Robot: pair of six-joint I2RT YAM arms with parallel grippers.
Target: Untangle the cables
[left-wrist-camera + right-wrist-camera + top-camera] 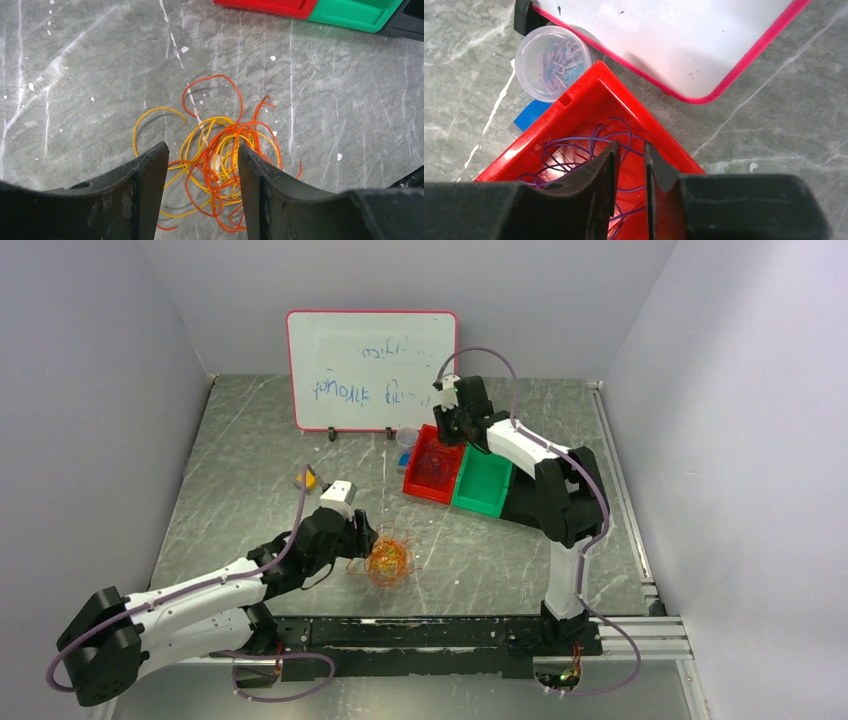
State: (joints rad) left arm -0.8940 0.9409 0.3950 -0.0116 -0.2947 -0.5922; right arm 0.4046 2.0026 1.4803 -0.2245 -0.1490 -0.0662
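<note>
The tabletop (350, 100) is smooth, grey and marbled, with a faint sheen. The cables (220, 150) look plastic-sheathed and glossy. At one o'clock from them, the red bin (589, 100) and green bin (360, 15) are shiny moulded plastic. The left gripper (202, 147) has matt black fingers (145, 190).

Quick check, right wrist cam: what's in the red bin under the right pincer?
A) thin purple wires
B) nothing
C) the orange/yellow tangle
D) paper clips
A: the right wrist view shows thin purple wires looped inside the red bin, just below the right pincer. The orange and yellow tangle lies elsewhere, on the table below the open left pincer.
</note>
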